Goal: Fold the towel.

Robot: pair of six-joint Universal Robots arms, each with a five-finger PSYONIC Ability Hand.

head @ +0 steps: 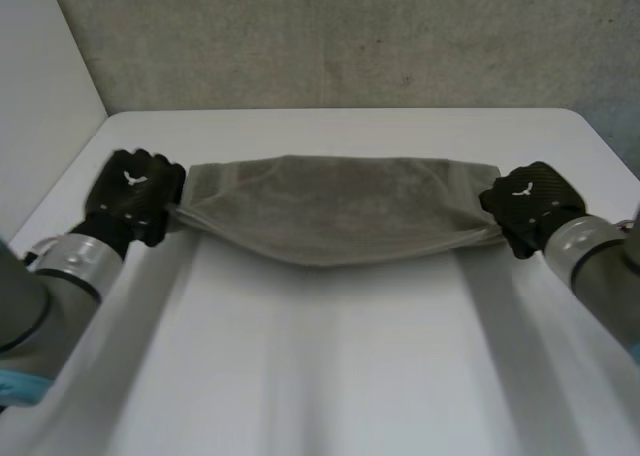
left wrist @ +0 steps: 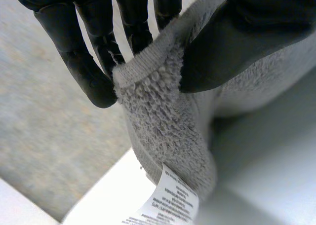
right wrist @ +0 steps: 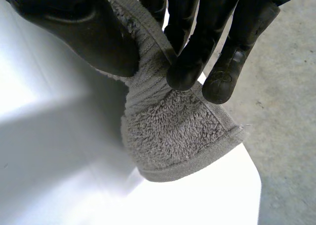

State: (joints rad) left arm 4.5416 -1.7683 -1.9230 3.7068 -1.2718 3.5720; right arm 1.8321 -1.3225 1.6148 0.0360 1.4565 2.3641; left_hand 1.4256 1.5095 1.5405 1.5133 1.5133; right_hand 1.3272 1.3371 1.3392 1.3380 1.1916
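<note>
A grey towel hangs stretched between my two hands above the white table, sagging in the middle. My left hand is shut on its left end. Under that palm, thumb and fingers pinch the hemmed corner, and a white care label dangles below. At the towel's other end my right hand is shut too. Its fingers and thumb squeeze the right corner, which bunches and hangs beneath them.
Grey floor lies behind the table's far edge. A white wall stands along the table's left side, and floor also lies past its right side. My grey forearms reach in from both near corners.
</note>
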